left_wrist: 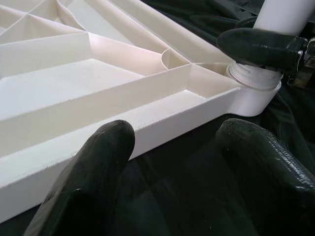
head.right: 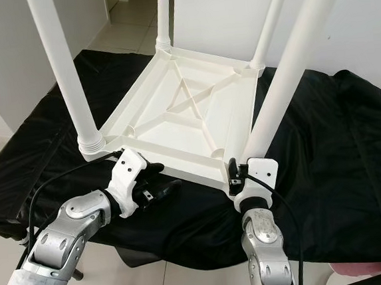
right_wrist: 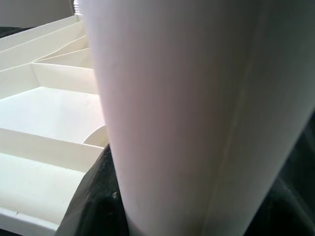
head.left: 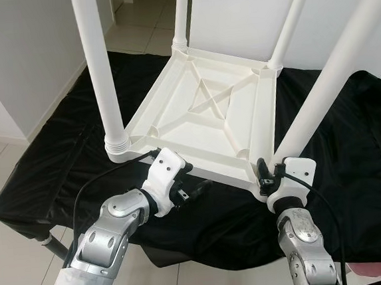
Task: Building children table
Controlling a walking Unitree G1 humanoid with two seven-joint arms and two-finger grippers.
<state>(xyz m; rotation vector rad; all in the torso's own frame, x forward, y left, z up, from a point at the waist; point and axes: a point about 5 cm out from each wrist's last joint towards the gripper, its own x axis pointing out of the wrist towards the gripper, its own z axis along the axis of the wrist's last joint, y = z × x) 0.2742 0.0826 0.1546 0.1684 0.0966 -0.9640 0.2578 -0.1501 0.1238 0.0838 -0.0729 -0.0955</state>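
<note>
white plastic kids table top (head.left: pixel 207 107) lies upside down on a black cloth (head.left: pixel 353 168) covering a low surface, ribbed underside up with an x-shaped brace in the middle. 4 white legs stand up from its corners: near left leg (head.left: pixel 101 77), far left leg (head.left: pixel 180 13), far right leg (head.left: pixel 290 24), near right leg (head.left: pixel 331 77) leaning toward the robot's right.

left gripper (head.left: pixel 193 190) sits at the near edge of the table top, just in front of it and low over the cloth. fingers spread wide, nothing between them; in the left wrist view both black fingers (left_wrist: pixel 88 182) frame the white edge rail, one close against it, contact hard to judge. same view shows the right gripper's black finger (left_wrist: pixel 256 46) wrapped at the base of the near right leg above its threaded collar.

right gripper (head.left: pixel 268 176) is at the near right corner, clamped around the bottom of the near right leg where it meets the socket. right wrist view is mostly the white leg (right_wrist: pixel 187 113) very close up, with a dark finger edge (right_wrist: pixel 93 196) beside it and the ribbed underside behind.

pale tiled floor (head.left: pixel 11 231) around the covered surface, white wall (head.left: pixel 23 57) on the left, doorway behind the far legs.
</note>
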